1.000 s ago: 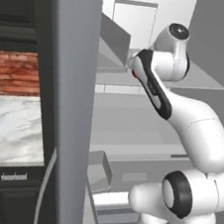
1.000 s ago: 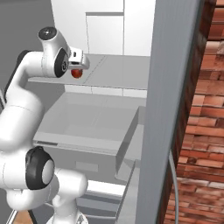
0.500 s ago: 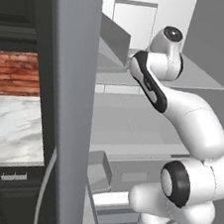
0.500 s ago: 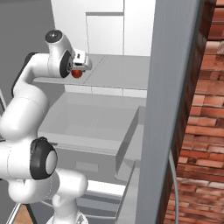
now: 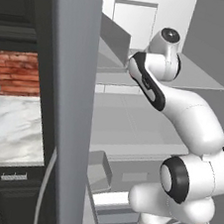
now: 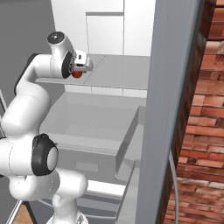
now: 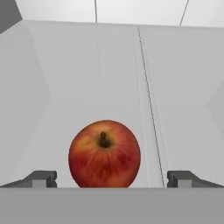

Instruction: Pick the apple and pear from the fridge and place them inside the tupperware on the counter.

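On the fridge's upper shelf (image 6: 118, 72) lies the apple (image 7: 105, 154), round and red with a dark stem. It rests just ahead of my gripper (image 7: 112, 179), between the two spread fingertips (image 7: 41, 178); nothing shows them touching it. From the right base view the apple (image 6: 77, 74) is a red spot under my gripper (image 6: 81, 65), which reaches in over the shelf's left part. The gripper is open. The fridge (image 5: 133, 117) stands open with its thick grey door (image 5: 65, 103) in front. A strip of the marble counter (image 5: 6, 130) lies left of the door. The pear and the tupperware are out of view.
A lower shelf with a pale drawer (image 6: 87, 122) lies below the arm. A door bin (image 5: 99, 170) juts from the door. Black cabinets (image 5: 3, 194) stand under the counter, and a brick wall (image 6: 197, 131) flanks the fridge on the right.
The arm has swung a little further into the fridge, bringing the hand slightly closer over the apple. The jaws have stayed wide apart.
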Robot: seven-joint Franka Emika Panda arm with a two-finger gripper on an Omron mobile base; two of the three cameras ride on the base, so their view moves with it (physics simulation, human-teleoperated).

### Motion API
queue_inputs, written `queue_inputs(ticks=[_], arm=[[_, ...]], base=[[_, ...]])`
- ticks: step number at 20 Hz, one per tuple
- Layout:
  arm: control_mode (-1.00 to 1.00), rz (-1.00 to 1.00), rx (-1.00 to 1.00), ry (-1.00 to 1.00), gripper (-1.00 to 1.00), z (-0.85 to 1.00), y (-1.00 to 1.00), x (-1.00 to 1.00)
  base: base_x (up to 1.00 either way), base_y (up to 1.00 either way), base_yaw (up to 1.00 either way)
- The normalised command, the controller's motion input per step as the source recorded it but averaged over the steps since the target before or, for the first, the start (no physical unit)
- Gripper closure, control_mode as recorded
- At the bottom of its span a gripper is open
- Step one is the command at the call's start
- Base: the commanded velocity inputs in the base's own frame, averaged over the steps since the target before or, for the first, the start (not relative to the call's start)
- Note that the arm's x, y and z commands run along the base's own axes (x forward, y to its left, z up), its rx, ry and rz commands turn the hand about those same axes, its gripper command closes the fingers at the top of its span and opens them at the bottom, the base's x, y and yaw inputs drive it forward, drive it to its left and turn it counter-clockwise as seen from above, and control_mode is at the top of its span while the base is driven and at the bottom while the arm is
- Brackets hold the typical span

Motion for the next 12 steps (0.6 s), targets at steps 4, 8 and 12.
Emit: queue_inputs(ticks=[4, 8, 12], arm=[[-1.0, 0.0, 0.0, 0.0, -1.0, -0.1, 0.03, 0.01], [-1.0, 0.0, 0.0, 0.0, -1.0, -0.07, 0.06, 0.09], [-1.0, 0.0, 0.0, 0.0, -1.0, -0.07, 0.07, 0.16]], base=[[0.0, 0.0, 0.0], [0.0, 0.0, 0.0], [0.0, 0.0, 0.0]])
